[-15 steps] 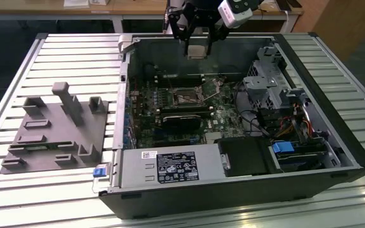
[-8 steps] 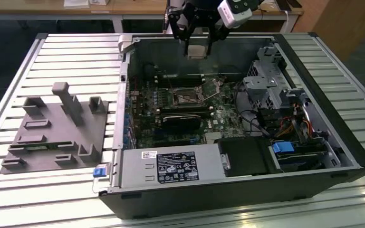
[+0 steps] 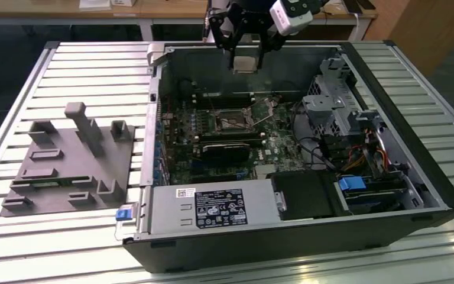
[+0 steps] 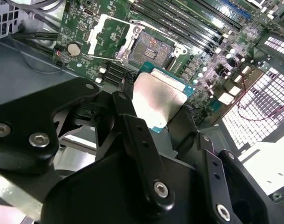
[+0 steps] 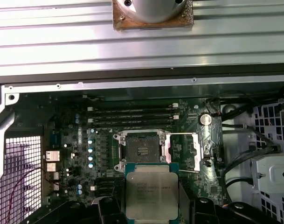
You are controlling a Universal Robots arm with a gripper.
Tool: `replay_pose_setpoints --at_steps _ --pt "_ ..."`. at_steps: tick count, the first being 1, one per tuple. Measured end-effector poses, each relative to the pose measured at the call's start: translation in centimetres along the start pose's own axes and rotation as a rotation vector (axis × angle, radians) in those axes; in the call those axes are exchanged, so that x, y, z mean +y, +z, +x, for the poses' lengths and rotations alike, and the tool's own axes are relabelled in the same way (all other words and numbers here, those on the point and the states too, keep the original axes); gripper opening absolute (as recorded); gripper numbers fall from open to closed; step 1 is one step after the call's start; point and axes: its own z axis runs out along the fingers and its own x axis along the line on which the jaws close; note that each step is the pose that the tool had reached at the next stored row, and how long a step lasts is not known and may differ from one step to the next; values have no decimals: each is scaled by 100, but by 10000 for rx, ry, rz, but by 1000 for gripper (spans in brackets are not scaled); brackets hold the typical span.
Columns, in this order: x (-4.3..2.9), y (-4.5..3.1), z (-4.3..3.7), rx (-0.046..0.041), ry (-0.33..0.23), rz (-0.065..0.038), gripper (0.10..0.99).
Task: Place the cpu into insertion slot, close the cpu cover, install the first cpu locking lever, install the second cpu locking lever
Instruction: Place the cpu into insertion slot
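Gripper [image 3: 243, 58] is up over the open computer case [image 3: 290, 236], fingers [image 4: 132, 121] clamped on two opposite edges of the cpu [image 3: 243, 64]. The chip is pinched between the pads and clear of the board, its dull silver top facing both wrist cameras [image 4: 158, 100] [image 5: 151, 193], with a green edge showing around it. Past the fingertips and lower down lies the insertion slot [image 5: 141, 150]: dark centre bare, silvery rim around it, nothing seated in it. It is well apart from the chip. In the second wrist view the slot [image 4: 153, 46] sits just beyond the chip's leading edge. The cpu cover [image 5: 197, 149] is swung open and lies flat on the board right beside the slot, green board showing through its window. A thin metal lever [image 4: 102, 58] runs along the cover's edge, unlatched. On the slot's side away from the hand are the long black memory slots [image 5: 132, 114]; a coin battery [image 5: 205, 119] sits next to the cover. Outside the case, well off from the hand toward the exterior view's left, a grey moulded fixture [image 3: 69, 160] rests on the slatted table [image 3: 69, 59].
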Motion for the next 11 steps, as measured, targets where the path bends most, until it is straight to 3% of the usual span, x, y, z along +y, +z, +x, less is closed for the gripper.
replay_pose_setpoints --at_steps 11 --pt "0 3 0 -28 307 -6 541"
